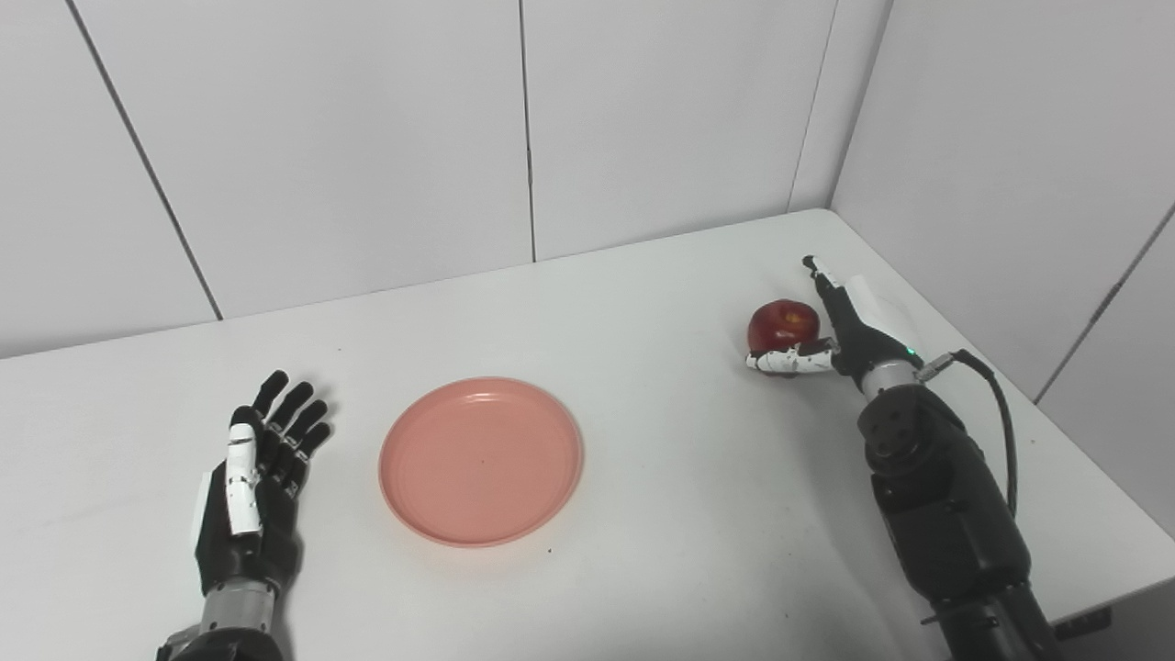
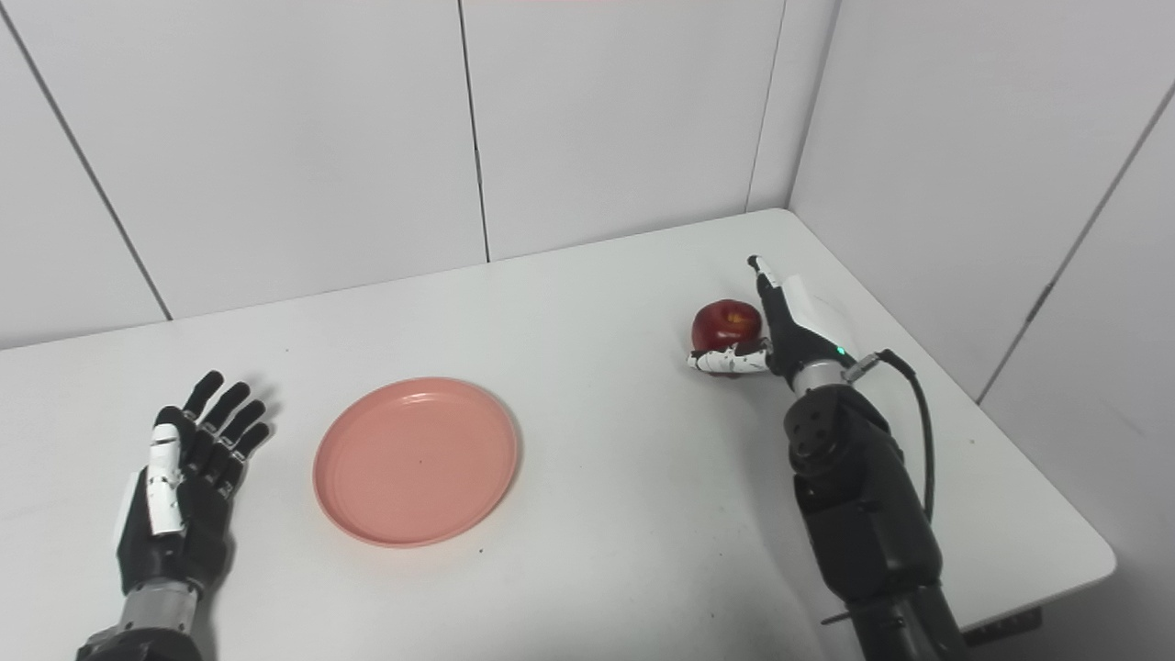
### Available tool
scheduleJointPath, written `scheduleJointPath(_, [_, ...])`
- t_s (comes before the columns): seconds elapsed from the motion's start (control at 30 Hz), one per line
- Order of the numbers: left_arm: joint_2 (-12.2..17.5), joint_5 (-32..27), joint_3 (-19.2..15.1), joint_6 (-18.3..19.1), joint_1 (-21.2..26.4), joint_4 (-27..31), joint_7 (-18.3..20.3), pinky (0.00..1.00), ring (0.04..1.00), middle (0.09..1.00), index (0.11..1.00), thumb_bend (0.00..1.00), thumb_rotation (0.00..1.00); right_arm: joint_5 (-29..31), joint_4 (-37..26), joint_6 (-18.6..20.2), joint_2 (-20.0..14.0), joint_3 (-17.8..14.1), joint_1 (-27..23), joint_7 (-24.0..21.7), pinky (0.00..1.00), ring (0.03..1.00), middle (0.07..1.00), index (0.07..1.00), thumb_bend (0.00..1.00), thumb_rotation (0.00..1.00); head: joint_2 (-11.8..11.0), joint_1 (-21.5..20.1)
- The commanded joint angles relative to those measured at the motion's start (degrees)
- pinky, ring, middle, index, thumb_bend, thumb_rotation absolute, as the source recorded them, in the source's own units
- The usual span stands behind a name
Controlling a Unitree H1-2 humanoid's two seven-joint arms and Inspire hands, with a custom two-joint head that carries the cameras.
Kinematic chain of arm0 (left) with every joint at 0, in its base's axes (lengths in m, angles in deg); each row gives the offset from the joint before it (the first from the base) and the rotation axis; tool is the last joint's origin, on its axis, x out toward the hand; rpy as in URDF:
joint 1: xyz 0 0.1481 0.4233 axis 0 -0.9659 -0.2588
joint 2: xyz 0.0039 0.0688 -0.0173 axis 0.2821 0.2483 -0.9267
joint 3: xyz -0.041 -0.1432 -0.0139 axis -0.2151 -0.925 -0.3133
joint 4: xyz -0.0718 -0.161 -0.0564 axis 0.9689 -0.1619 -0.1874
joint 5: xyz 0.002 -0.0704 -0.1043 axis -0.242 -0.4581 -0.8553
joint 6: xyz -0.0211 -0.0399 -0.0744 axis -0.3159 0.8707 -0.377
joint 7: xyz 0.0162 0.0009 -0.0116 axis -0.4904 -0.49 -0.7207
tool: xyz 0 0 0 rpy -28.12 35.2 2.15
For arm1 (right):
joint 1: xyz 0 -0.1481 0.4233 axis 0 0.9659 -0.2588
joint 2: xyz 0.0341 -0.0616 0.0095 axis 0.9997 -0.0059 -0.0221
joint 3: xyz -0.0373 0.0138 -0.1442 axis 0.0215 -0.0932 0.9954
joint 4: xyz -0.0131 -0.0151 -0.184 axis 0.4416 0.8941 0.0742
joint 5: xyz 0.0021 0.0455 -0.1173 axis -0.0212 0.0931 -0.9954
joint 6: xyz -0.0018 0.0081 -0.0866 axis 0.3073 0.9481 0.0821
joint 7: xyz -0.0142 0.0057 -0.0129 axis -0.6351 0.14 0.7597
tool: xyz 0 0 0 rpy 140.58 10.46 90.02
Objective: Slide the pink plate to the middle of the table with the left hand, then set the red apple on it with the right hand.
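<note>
Two steps: slide looks done, apple not yet placed
Plate [image 1: 481,461]: empty, near mid-table [image 1: 643,275], apart from both hands
Left hand [image 1: 255,477]: fingers spread, holding nothing — resting just left of plate
Apple [image 1: 783,326]: on table at far right, well apart from plate
Right hand [image 2: 780,340]: thumb across near side of apple, fingers beside it — probably not yet clasped; grip hard to judge
Left: lift, carry, set down
Views: near-identical; right eye shows the table's near right corner

In front of me I see a white table [image 1: 643,303], and behind it white wall panels [image 1: 321,138] that meet in a corner at my far right.
</note>
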Motion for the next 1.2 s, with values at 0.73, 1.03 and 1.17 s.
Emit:
scheduleJointPath(0.73, [0.1, 0.6, 0.4, 3.2, -1.7, 0.4, -1.1, 0.86, 0.853, 0.869, 0.865, 0.39, 1.0, 10.7, 4.2, -1.6, -2.8, 1.3, -4.0, 9.8, 0.65, 0.736, 0.774, 0.795, 0.99, 0.31, 0.4, 0.6])
scheduleJointPath(1.03, [0.1, 0.7, 0.4, 3.1, -1.9, 0.5, -1.2, 0.86, 0.852, 0.87, 0.868, 0.39, 1.0, 11.1, 4.6, -1.0, -4.5, 3.8, -4.1, 9.9, 0.62, 0.698, 0.728, 0.737, 0.93, 0.26, 0.4, 0.7])
scheduleJointPath(1.17, [0.0, 0.2, 0.3, 3.5, -1.8, 0.7, -1.2, 0.87, 0.856, 0.875, 0.871, 0.4, 1.0, 10.9, 5.4, -0.7, -5.5, 5.2, -4.3, 9.5, 0.54, 0.619, 0.675, 0.689, 0.9, 0.23, 0.4, 0.7])
